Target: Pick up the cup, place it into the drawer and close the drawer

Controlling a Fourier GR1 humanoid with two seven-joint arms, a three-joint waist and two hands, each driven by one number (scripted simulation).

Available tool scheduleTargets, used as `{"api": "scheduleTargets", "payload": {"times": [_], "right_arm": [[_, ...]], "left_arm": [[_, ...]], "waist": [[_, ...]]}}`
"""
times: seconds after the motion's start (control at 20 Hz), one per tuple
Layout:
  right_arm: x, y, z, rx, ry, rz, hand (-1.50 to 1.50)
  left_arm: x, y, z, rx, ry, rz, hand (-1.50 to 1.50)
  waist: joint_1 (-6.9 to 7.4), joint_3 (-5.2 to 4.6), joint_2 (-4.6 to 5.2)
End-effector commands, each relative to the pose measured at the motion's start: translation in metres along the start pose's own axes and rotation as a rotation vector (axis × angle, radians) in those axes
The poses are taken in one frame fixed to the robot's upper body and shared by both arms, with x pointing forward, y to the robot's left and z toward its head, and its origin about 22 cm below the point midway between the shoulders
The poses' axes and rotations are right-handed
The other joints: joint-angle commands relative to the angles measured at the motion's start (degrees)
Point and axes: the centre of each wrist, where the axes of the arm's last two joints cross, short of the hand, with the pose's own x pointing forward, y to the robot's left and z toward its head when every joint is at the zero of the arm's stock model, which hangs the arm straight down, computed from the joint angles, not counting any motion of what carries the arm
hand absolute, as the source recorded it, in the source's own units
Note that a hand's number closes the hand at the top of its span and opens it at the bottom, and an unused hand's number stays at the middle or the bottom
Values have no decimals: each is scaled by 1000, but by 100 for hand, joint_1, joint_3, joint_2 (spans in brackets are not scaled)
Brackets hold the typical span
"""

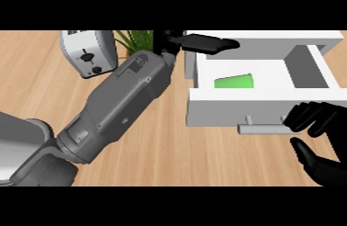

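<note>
A green cup (234, 81) lies inside the open white drawer (237, 108), which is pulled out toward me. My left hand (203, 42) reaches up at the drawer's far left corner, fingers straight and holding nothing. My right hand (314, 121) hovers at the drawer's front right, just right of the grey handle (261, 127). Its fingers curl loosely downward beside the handle and the thumb sticks out below; it grips nothing.
A silver toaster (88, 53) stands at the back left on the wooden counter (163, 147). A green plant (136, 38) sits behind my left forearm. The white cabinet body (271, 36) frames the drawer at the back.
</note>
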Motion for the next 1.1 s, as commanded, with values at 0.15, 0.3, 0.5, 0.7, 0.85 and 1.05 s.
{"api": "scheduleTargets", "payload": {"times": [0.15, 0.3, 0.5, 0.7, 0.85, 1.05], "right_arm": [[6, -8, 8, 62, 69, 144, 150], [4, 1, 14, 127, 111, 240, 150], [-9, 21, 12, 106, 159, 248, 150], [-15, 5, 11, 111, 191, 319, 150], [-35, 14, -6, 161, 202, 421, 150], [-39, 8, -11, 295, 193, 671, 150]], "left_arm": [[10, 65, 24, 112, 21, 53, -150], [6, 104, 40, 123, 26, 43, -150], [16, 137, 73, 149, 34, 25, -150], [16, 156, 115, 178, 62, 78, -150], [13, 166, 132, 184, 52, 74, -150], [16, 197, 155, 161, 59, 71, -150]], "waist": [[184, -3, -55], [136, -2, -22], [145, -1, -16], [105, 1, -3], [107, 1, 20], [221, 1, 30]]}}
